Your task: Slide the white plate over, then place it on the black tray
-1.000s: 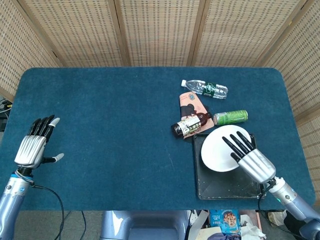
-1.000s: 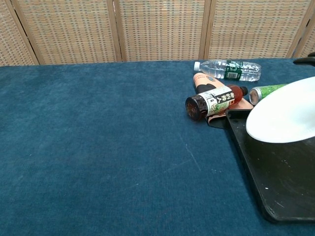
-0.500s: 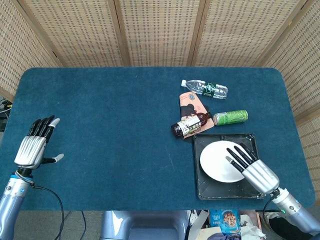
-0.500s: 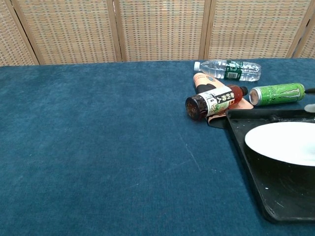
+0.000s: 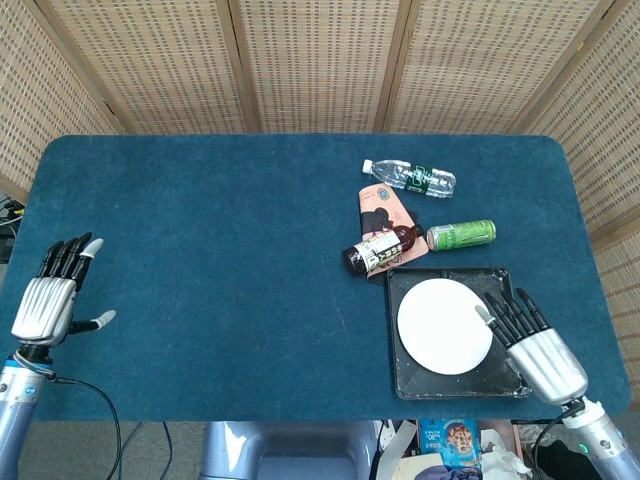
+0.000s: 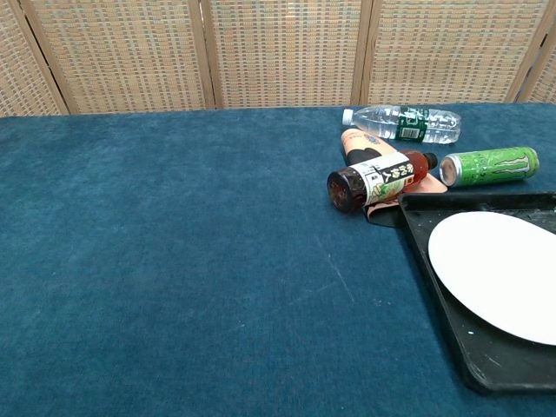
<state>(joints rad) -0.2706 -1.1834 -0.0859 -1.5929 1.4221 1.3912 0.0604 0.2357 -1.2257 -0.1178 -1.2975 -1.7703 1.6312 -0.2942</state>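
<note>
The white plate [image 5: 444,326] lies flat inside the black tray [image 5: 407,381] at the table's front right; the chest view shows the same plate [image 6: 499,271] on the tray [image 6: 434,261]. My right hand [image 5: 536,345] hovers at the tray's right front corner, fingers spread, holding nothing, just clear of the plate's edge. My left hand [image 5: 52,295] is at the table's left edge, fingers apart and empty. Neither hand shows in the chest view.
Behind the tray lie a green can [image 5: 461,234], a dark brown bottle [image 5: 381,249] on a pink packet [image 5: 379,205], and a clear water bottle [image 5: 408,177]. Woven screens stand behind the blue table. A snack packet [image 5: 448,440] lies below the front edge.
The plate went from tilted in my right hand to flat on the tray. The right hand let go and drew back to the right front. The left hand slid left and nearer.
</note>
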